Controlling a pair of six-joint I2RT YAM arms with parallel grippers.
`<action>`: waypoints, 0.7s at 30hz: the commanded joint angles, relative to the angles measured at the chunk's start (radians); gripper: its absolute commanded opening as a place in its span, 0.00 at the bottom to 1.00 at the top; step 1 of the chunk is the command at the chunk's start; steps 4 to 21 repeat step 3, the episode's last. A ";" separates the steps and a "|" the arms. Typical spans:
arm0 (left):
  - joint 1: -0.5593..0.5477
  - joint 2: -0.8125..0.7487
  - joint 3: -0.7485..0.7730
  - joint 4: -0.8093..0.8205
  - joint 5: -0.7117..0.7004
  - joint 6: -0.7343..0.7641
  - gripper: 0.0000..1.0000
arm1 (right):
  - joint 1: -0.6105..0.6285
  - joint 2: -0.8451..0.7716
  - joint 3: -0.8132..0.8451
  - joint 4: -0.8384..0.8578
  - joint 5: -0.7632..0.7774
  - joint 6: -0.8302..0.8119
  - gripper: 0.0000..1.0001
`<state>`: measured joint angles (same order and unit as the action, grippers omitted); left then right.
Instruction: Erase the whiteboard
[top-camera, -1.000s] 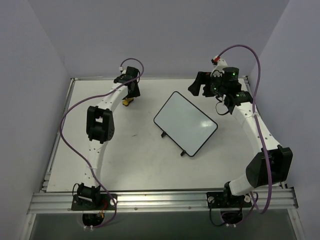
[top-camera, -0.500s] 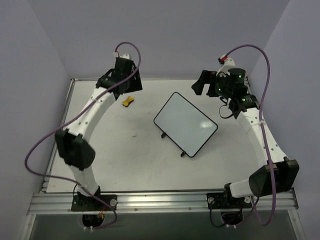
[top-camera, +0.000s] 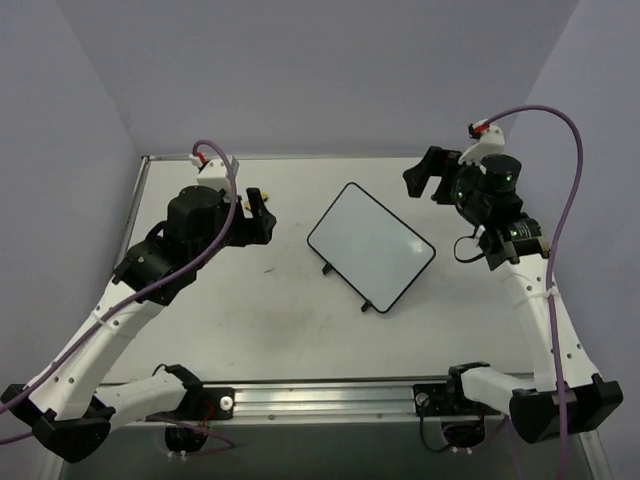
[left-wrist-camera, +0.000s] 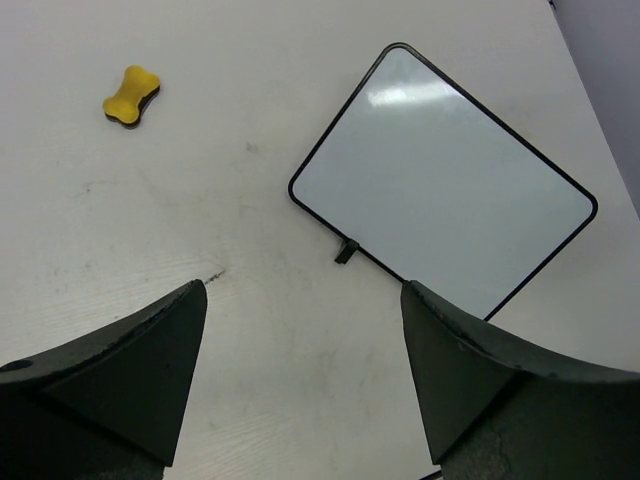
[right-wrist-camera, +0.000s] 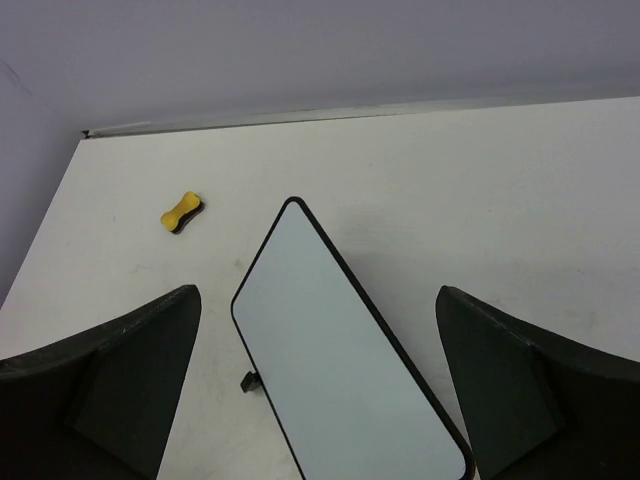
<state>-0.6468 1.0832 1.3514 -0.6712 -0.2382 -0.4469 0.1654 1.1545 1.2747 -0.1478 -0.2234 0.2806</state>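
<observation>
The small white rectangular whiteboard with a thin black frame (top-camera: 371, 246) lies flat and askew at the centre of the top view, its surface blank. The left gripper (left-wrist-camera: 303, 300) is released and holds nothing. The right gripper (top-camera: 430, 177), at upper right, is likewise spread and empty. A yellow bone-shaped eraser (left-wrist-camera: 131, 95) lies at the upper left of the left wrist view, well apart from the board.

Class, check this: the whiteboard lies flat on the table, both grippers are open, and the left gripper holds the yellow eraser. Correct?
Not quite. The left gripper is open but holds nothing: the yellow eraser lies on the table, apart from the whiteboard, as the left wrist view shows. The board lies flat and the right gripper is open too.
</observation>
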 joint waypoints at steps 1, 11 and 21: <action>0.003 -0.005 -0.009 0.009 -0.015 0.040 0.86 | 0.003 -0.044 -0.034 0.016 0.055 -0.006 1.00; 0.003 -0.017 -0.014 0.012 -0.001 0.046 0.87 | 0.002 -0.062 -0.046 0.027 0.068 -0.015 1.00; 0.003 -0.017 -0.014 0.012 -0.001 0.046 0.87 | 0.002 -0.062 -0.046 0.027 0.068 -0.015 1.00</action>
